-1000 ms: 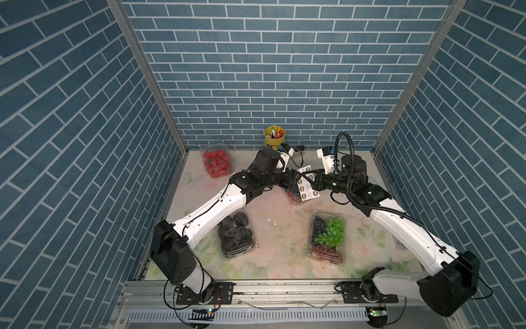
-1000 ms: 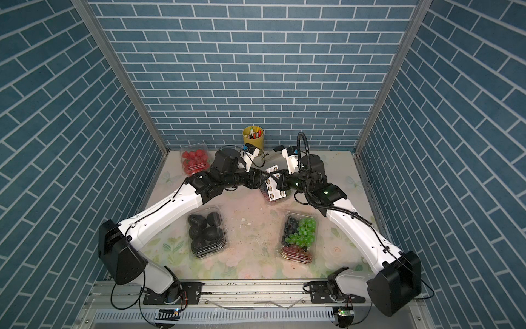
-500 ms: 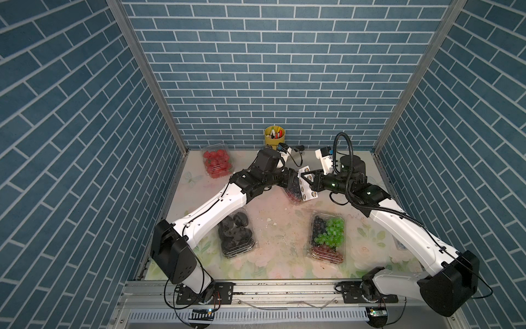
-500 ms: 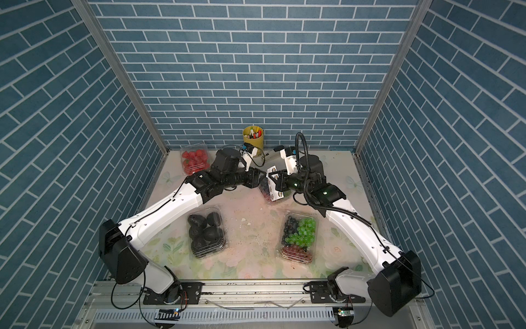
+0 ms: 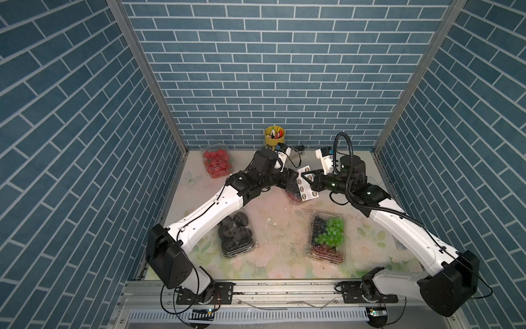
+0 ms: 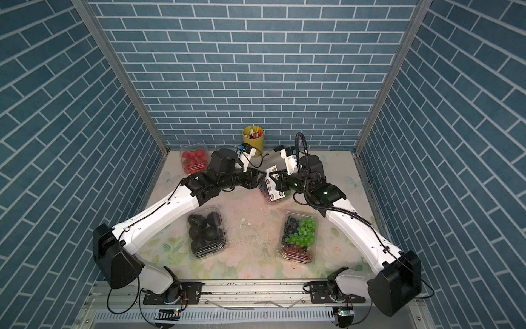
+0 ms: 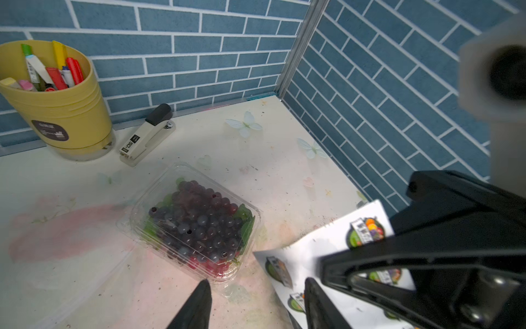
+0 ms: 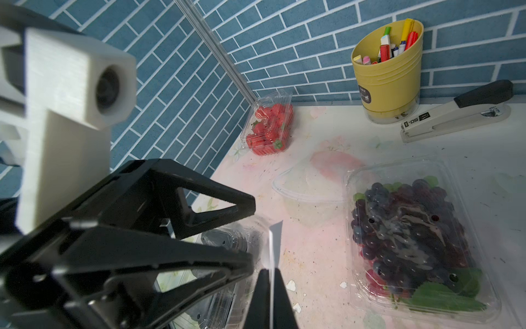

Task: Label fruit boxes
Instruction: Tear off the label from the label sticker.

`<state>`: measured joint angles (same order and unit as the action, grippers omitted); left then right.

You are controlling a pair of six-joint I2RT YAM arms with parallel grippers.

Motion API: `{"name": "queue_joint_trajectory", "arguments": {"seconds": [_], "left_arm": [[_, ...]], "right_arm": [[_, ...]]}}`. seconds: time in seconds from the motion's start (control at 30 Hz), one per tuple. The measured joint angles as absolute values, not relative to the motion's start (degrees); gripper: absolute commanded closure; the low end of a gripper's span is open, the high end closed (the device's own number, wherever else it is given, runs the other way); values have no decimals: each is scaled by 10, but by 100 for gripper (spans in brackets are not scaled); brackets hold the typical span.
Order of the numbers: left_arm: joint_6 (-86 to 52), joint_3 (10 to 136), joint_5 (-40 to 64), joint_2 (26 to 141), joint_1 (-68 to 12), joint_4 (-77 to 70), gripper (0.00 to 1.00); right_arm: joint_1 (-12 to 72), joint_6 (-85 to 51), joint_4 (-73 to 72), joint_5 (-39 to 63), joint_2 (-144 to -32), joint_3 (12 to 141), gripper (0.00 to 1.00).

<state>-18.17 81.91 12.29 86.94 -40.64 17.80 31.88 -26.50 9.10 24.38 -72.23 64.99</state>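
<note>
Four fruit boxes lie on the table: strawberries point(image 5: 217, 160) at the back left, black fruits point(image 5: 235, 234) front left, mixed grapes point(image 5: 328, 237) front right, and dark purple grapes point(image 7: 199, 222), half hidden under both grippers in the top views. My right gripper point(image 8: 271, 270) is shut on a white sheet of round stickers point(image 5: 304, 186), which it holds upright above the purple grapes. My left gripper point(image 7: 256, 302) is open. Its fingertips point(image 8: 252, 206) point at the sheet's face, close to it, and one finger overlaps the sheet's point(image 7: 301, 256) edge.
A yellow pen cup point(image 5: 274, 136) and a stapler point(image 7: 148, 136) stand by the back wall. Brick walls close in the left, back and right sides. A clear plastic piece point(image 8: 307, 188) lies flat beside the purple grapes. Small white scraps point(image 5: 269, 220) dot the middle.
My left gripper's jaws have narrowed a little and have drawn back a little from the sticker sheet. The right gripper has kept its hold and shifted only slightly.
</note>
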Motion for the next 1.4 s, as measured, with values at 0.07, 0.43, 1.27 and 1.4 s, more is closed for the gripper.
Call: {"name": "queue_joint_trajectory", "arguments": {"seconds": [0.07,0.43,1.27,1.4], "left_arm": [[-185,819,135,868,-406,170,49],[-199,818,163,875,-406,156,62],[-201,818,163,892,-406,160,100],[-201,818,144,891,-405,163,100]], "right_arm": [[319,-265,91,244,-722,650,100],[319,-265,91,244,-722,650,100],[319,-265,90,244,-722,650,100],[319,-265,90,237,-721,650,100]]}}
